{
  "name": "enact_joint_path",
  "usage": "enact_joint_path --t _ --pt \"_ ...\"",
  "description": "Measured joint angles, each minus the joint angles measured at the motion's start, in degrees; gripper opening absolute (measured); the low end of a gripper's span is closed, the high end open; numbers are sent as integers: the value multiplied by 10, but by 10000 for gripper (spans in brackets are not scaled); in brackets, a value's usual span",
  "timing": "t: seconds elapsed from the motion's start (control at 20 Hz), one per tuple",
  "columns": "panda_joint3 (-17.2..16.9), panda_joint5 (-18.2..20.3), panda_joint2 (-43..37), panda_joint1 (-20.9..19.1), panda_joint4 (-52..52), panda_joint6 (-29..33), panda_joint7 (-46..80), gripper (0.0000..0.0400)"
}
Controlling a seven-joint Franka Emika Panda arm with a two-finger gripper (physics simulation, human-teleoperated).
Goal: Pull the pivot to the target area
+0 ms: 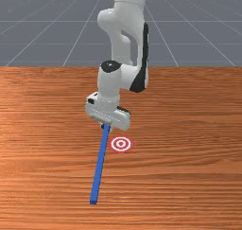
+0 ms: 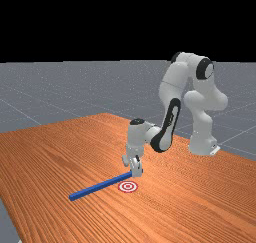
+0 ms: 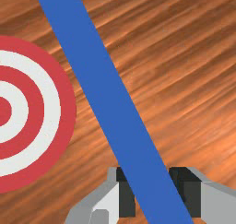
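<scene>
Bright light on the wooden table, paler streaks of grain beside the blue bar in the wrist view, soft shading on the white arm, dimmer grey floor, black background

In the front view, the arm comes down from twelve o'clock over the wooden desk. From its jaws a blue bar runs to just past six o'clock. The red-and-white target lies near the bar, between four and five o'clock from the jaws.
</scene>
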Motion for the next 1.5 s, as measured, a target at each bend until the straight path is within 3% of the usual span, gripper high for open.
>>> enact_joint_path --t 0.2,0.25,0.35,0.45,0.7,0.75,0.8,0.9,1.1,1.2,1.3,1.35,1.5 --pt "-31 22 8 103 9 -24 155 121" --pt "35 -48 -14 54 -16 39 -91 96" --pt "28 -48 -11 77 -5 13 -62 97" --pt "29 -41 -11 78 -10 28 -55 95" --pt "40 -40 -15 28 -19 47 -107 95" --pt "40 -40 -15 25 -18 47 -110 205" --pt "48 -36 -16 13 -15 38 -120 282" --pt "49 -35 -16 10 -24 66 -122 356" --pt "48 -34 -25 8 -33 75 -125 394" --pt "18 -52 -21 35 -21 42 -104 398" --pt "-1 -59 -4 56 -14 49 -86 400" --pt "-6 -59 4 68 -9 54 -85 369" --pt "19 -52 9 68 -1 66 -98 135"
